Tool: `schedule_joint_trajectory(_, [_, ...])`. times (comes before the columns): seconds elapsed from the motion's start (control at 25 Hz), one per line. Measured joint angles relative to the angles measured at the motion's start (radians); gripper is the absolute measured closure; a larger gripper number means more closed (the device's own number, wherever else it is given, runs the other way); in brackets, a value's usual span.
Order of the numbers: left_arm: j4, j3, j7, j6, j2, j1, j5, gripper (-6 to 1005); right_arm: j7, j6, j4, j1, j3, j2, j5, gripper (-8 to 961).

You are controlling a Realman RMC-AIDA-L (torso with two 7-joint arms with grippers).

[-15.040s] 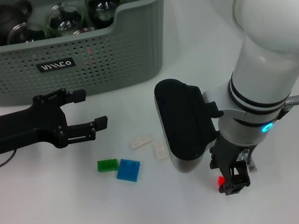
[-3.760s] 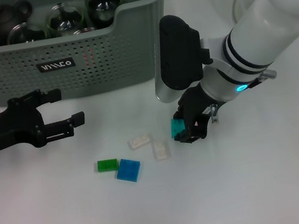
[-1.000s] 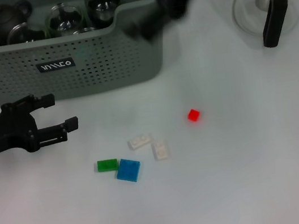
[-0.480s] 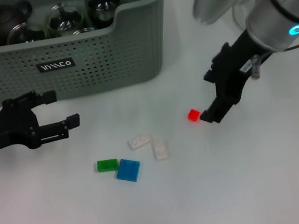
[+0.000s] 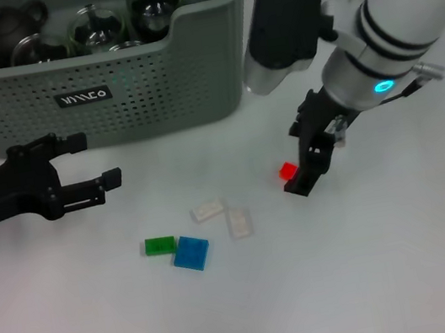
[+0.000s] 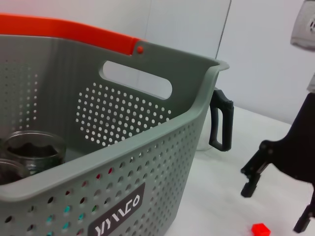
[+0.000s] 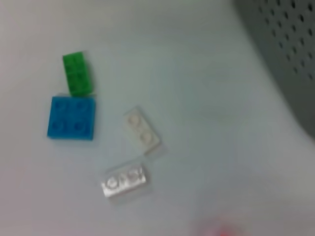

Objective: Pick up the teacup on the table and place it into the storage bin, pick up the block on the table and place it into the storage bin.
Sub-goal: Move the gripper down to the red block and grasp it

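Note:
The grey-green storage bin (image 5: 149, 85) stands at the back left, with glass teacups (image 5: 96, 25) and a dark teapot (image 5: 3, 32) inside it. A small red block (image 5: 288, 171) lies on the white table, also seen as the red block (image 6: 261, 229) in the left wrist view. My right gripper (image 5: 298, 160) is low over the table, open, its fingertips on either side of the red block's right edge. My left gripper (image 5: 95, 160) hovers open in front of the bin, holding nothing.
Left of the red block lie two white blocks (image 5: 208, 211) (image 5: 240, 222), a blue block (image 5: 191, 253) and a green block (image 5: 159, 245). A glass pitcher with a black handle (image 6: 220, 125) stands right of the bin. The bin wall (image 7: 285, 49) is close by.
My right arm came down from over the bin to the table and closed in on the red block from its right. The left gripper has barely moved.

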Motion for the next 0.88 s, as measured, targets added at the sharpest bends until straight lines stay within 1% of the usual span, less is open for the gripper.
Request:
schedule_joint_trajectory(0.24, [-0.003,0.0,0.008,0.003,-0.002,0.006,0.0,122,0.005,0.086,0.044,0.001,-0.08,0.001,0.065,84])
schedule_joint_trajectory(0.48, [-0.005,-0.002,0.012,0.007,-0.002,0.01,0.0,121,0.027,0.112,0.055,-0.007,-0.108,0.001,0.083,103])
schedule_joint_trajectory(0.88, [-0.008,0.0,0.014,0.007,-0.002,0.014,0.0,121,0.041,0.14,0.07,-0.012,-0.109,-0.001,0.083,313])
